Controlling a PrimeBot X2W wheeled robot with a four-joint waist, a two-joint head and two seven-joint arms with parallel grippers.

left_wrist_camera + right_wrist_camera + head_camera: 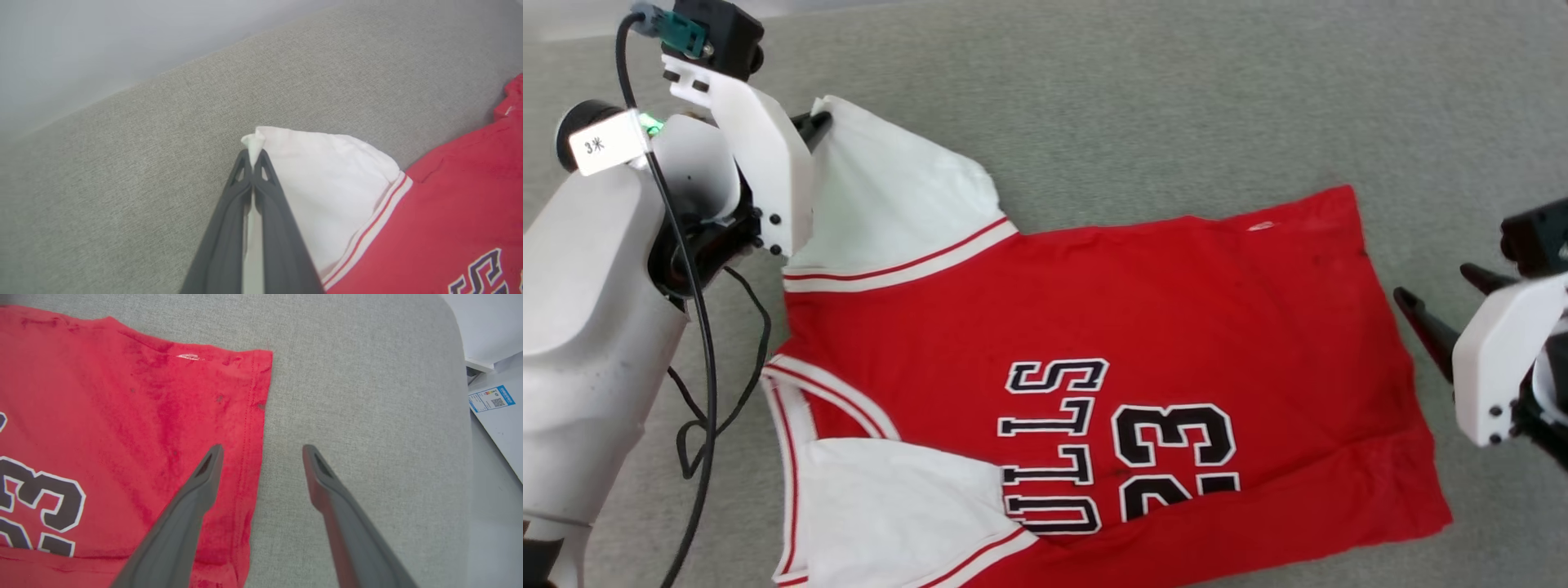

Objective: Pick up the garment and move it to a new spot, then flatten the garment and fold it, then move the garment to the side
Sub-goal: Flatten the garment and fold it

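The garment (1094,310), a red jersey with white sleeves, black lettering and the number 23, lies spread face up on a grey fabric surface. My left gripper (818,124) is shut on the tip of the far white sleeve (327,179); in the left wrist view a pinch of white cloth pokes out between the closed fingertips (254,157). My right gripper (1433,304) stands open just past the jersey's hem, one finger over the red hem edge (249,428), the other over bare grey fabric, with nothing between them.
The grey fabric surface (1176,98) extends well beyond the jersey at the top of the head view. Its edge (466,416) drops off to the right in the right wrist view, beside a pale floor with a labelled white panel (490,400). A black cable (698,384) hangs by my left arm.
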